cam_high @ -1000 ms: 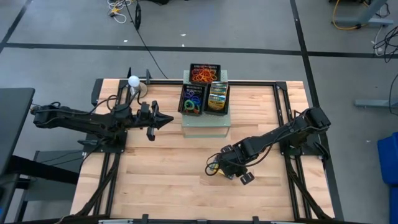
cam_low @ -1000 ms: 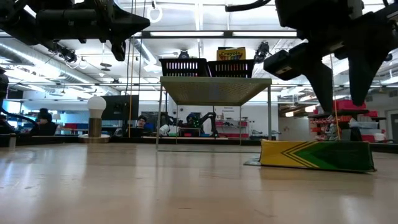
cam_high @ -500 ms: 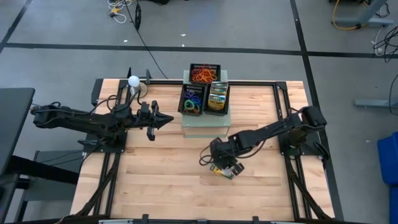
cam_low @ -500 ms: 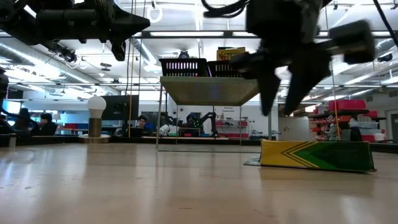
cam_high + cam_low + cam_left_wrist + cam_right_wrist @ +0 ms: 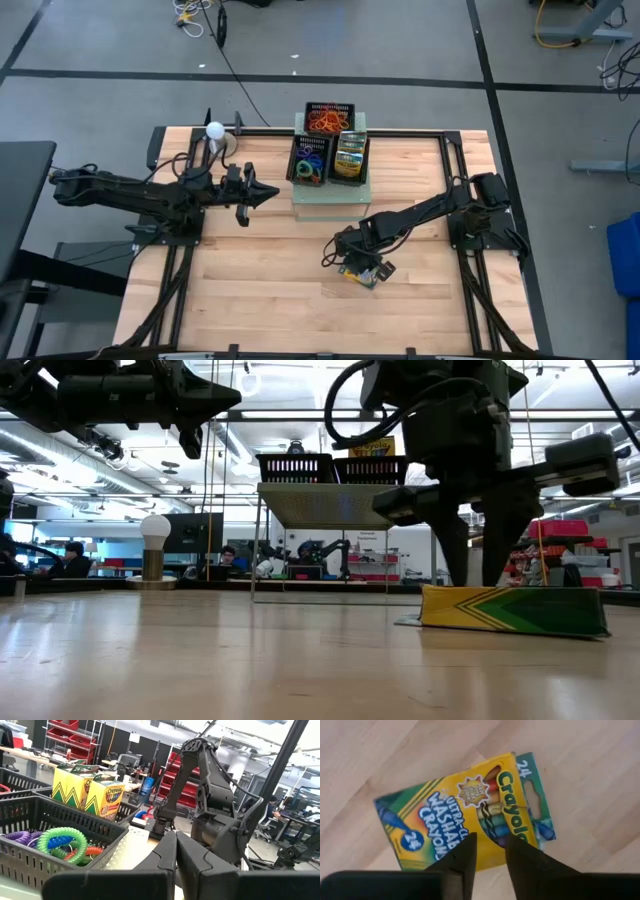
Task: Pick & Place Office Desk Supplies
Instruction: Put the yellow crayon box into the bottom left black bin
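One crayon box (image 5: 465,817) flat — right gripper (image 5: 489,851) over it, maybe touching.

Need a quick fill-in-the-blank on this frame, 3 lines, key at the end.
1. The flat yellow-green crayon box lies on the wooden ____.
2. The right claw hangs directly ____ that box.
3. The left claw is ____, beside the black mesh tray of coiled loops.

Missing words: table; above; shut
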Available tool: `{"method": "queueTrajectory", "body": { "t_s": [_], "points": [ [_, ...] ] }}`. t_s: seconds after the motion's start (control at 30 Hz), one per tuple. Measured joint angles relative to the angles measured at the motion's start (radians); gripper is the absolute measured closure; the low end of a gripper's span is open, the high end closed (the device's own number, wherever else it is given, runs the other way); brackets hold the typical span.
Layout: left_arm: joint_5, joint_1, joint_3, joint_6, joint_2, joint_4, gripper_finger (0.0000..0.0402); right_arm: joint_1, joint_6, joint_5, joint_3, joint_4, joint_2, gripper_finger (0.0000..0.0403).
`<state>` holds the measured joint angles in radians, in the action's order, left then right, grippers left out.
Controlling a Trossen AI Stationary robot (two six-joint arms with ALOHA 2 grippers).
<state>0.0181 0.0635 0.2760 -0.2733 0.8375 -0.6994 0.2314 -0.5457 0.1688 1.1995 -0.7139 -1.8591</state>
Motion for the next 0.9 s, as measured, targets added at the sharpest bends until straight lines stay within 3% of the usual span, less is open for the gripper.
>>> {"method": "queueTrajectory", "body": {
  "t_s": [0.2,0.4,0.7,0.9],
  "points": [
    [0.0,0.001,0.0,0.01,0.0,0.0,0.0391,0.0,0.099,0.016,0.0,-0.014,0.0,0.0346],
    [0.0,0.001,0.0,0.009,0.0,0.0,0.0391,0.003,0.316,0.122,0.0,-0.085,0.001,0.0369],
    [0.0,0.001,0.0,0.008,0.0,0.001,0.0391,0.001,0.419,0.071,0.002,-0.022,0.075,0.0308],
    [0.0,0.0,0.0,0.008,0.0,0.009,0.0391,-0.033,0.387,0.077,0.002,0.027,0.022,0.0289]
  ]
}}
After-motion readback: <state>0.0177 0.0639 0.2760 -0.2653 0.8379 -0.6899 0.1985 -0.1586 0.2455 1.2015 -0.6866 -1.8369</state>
